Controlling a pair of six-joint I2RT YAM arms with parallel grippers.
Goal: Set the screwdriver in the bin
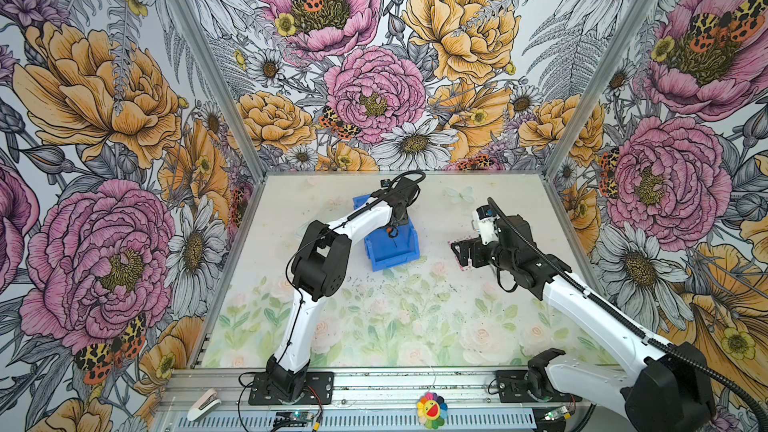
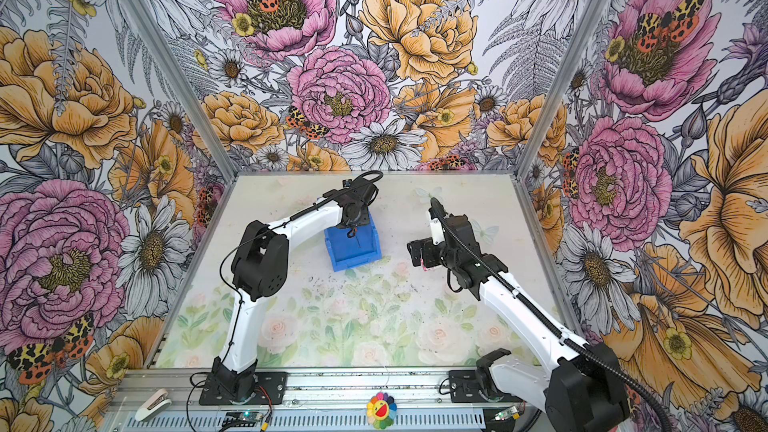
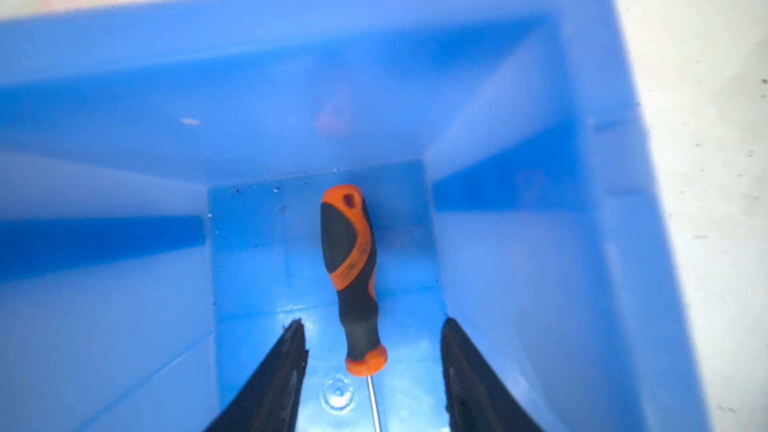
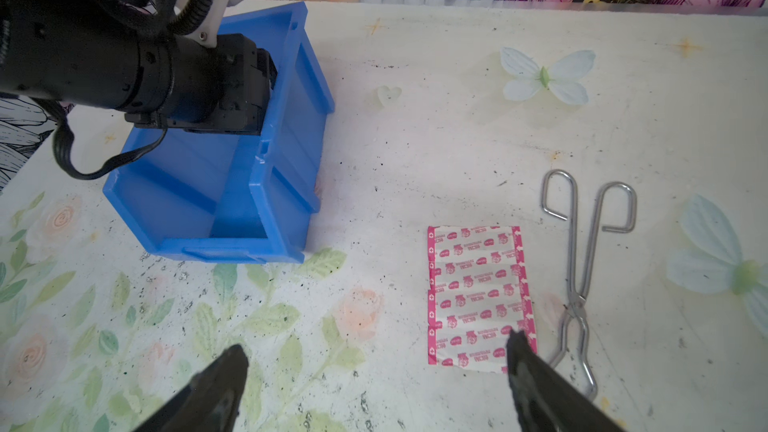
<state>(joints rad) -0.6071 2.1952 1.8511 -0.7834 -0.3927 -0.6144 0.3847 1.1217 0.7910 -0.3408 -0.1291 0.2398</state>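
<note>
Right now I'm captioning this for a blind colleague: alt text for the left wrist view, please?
An orange-and-black screwdriver is inside the blue bin, between the open left gripper's two black fingers and touching neither. Pale tabletop shows beyond the bin's walls.

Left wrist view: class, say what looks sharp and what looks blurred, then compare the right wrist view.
Left wrist view: the screwdriver is fairly sharp, while the near walls and rim of the bin smear soft. Right wrist view: the plaster strip and the tongs are crisp and evenly lit.
</note>
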